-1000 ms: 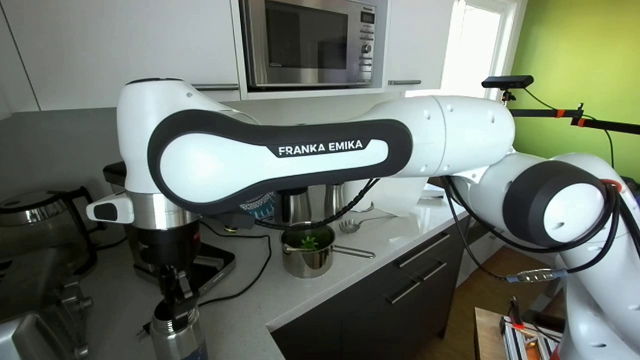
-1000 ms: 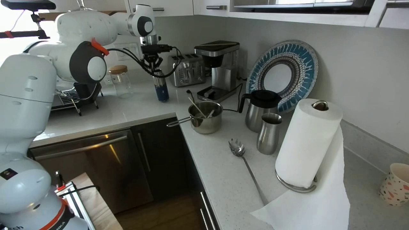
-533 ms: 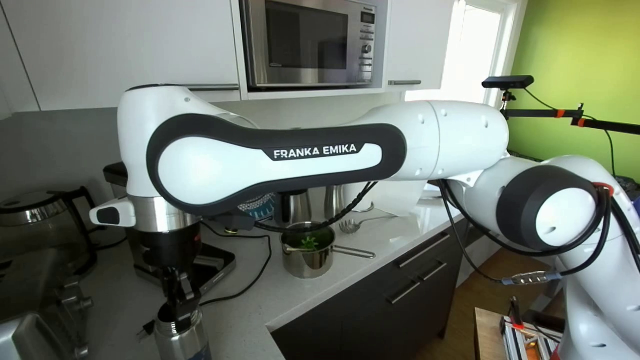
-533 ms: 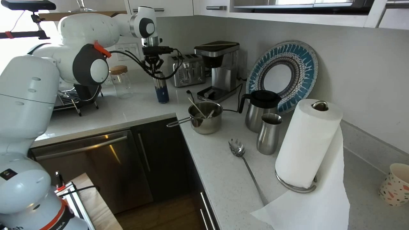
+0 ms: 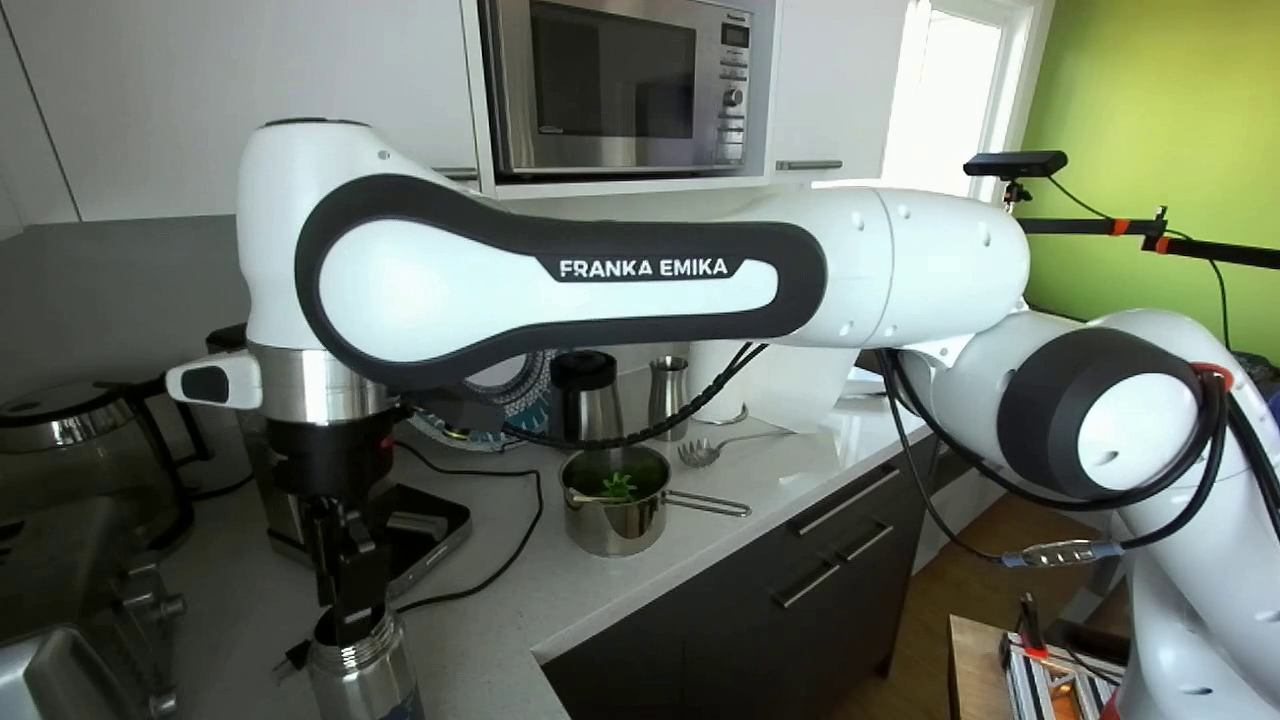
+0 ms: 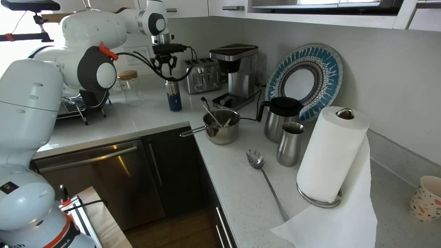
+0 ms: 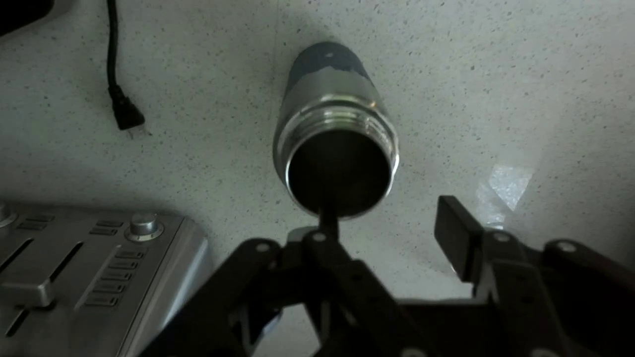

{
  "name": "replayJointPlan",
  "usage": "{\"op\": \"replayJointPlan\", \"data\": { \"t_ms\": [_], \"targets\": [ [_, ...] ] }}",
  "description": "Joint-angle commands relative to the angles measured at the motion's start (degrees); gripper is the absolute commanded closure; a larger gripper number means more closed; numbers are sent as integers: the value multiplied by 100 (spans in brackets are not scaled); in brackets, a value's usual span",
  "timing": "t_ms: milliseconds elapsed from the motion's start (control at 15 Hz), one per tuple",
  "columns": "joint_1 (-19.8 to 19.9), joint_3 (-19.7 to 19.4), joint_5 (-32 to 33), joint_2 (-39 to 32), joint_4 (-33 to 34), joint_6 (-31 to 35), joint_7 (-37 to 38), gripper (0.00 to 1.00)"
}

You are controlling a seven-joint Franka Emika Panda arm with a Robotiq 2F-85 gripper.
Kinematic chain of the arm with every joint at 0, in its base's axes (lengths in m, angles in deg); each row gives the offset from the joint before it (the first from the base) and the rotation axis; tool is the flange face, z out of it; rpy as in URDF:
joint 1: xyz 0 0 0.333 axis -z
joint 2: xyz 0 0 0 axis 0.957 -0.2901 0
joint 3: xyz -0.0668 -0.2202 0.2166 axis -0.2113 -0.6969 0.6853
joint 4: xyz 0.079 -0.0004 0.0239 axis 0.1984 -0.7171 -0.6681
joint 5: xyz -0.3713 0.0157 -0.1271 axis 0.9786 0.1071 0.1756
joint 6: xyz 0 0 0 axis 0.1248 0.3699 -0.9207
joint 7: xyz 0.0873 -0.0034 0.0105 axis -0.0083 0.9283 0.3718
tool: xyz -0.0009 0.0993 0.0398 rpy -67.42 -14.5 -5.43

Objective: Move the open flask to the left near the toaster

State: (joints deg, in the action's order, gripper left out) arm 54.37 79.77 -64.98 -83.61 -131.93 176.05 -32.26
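The open flask [image 6: 174,100], silver above and blue below, stands upright on the counter. Its lidless threaded mouth faces the camera in the wrist view, where the flask body [image 7: 330,82] looks foreshortened. My gripper [image 7: 389,213] is open, its fingers well apart with nothing between them. In the wrist view one finger overlaps the near rim; in an exterior view the gripper [image 5: 345,615] sits right at the flask's mouth. Whether a fingertip is inside the mouth or just above it, I cannot tell. Beside the flask is the silver toaster [image 6: 205,77], whose corner [image 7: 166,287] shows at lower left in the wrist view.
A loose black plug [image 7: 127,114] lies near the flask. The coffee maker [image 6: 241,82] stands past the toaster, and a steel pot [image 6: 222,132] sits by the counter's inner corner. A glass jar [image 6: 130,91] and a glass kettle [image 5: 70,440] stand nearby.
The flask settled slightly downward onto the counter. After that my gripper opened, letting go of its rim, and rose a little while the flask stayed standing.
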Motion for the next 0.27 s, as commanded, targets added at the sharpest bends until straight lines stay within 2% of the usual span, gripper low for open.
{"op": "replayJointPlan", "data": {
  "t_ms": [0,67,133,200],
  "targets": [
    [-132,-7,158,343,-97,230,31,15],
    [-139,19,152,455,-167,317,-54,8],
    [-79,145,53,503,-241,510,-533,2],
    [-95,47,37,302,20,272,-164,18]
  ]
}}
